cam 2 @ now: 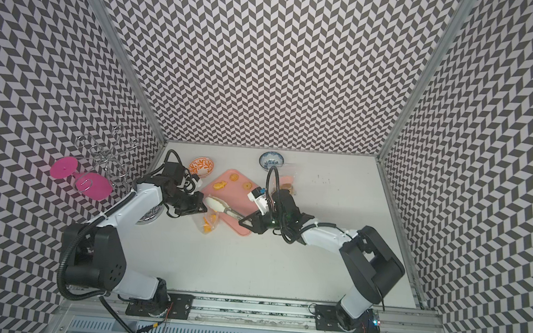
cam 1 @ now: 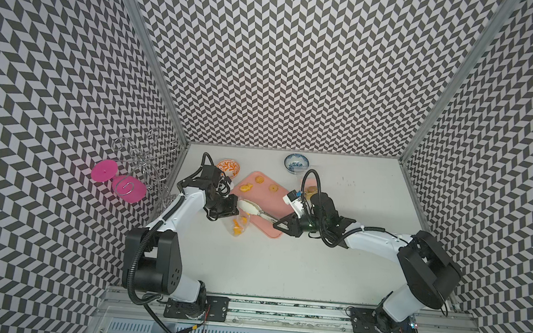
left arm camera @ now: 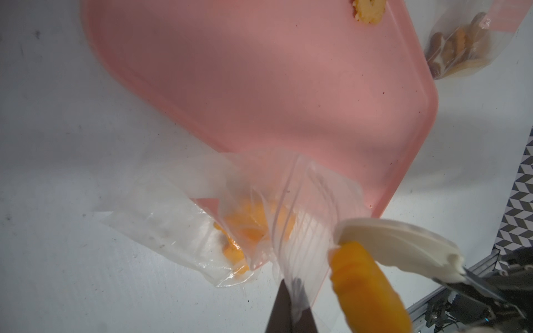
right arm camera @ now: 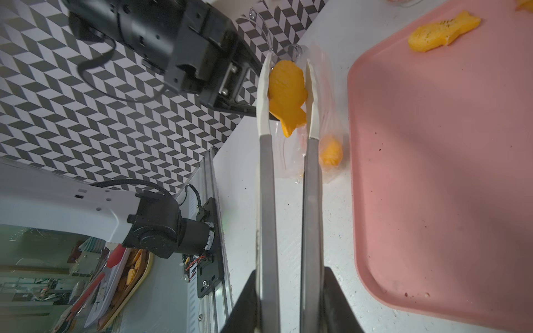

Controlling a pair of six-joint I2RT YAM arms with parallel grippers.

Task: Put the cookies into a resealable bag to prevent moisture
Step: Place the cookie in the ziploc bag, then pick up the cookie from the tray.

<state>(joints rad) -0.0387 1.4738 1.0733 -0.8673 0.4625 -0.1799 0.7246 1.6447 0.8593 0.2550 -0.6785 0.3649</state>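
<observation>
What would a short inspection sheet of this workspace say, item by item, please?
Surface: white table, a few dark specks.
Job's things: three cookies on pink tray; one cookie pinched in tongs beside the mouth of clear bag, which holds more; second bag with cookies near the tray.
Clutter: orange bowl, blue bowl, wire stand with pink discs.
Grippers: left gripper shut on the bag's edge; right gripper shut on tongs.
Cables: black loops stand above both wrists.
Surroundings: chevron walls, metal rail in front.
</observation>
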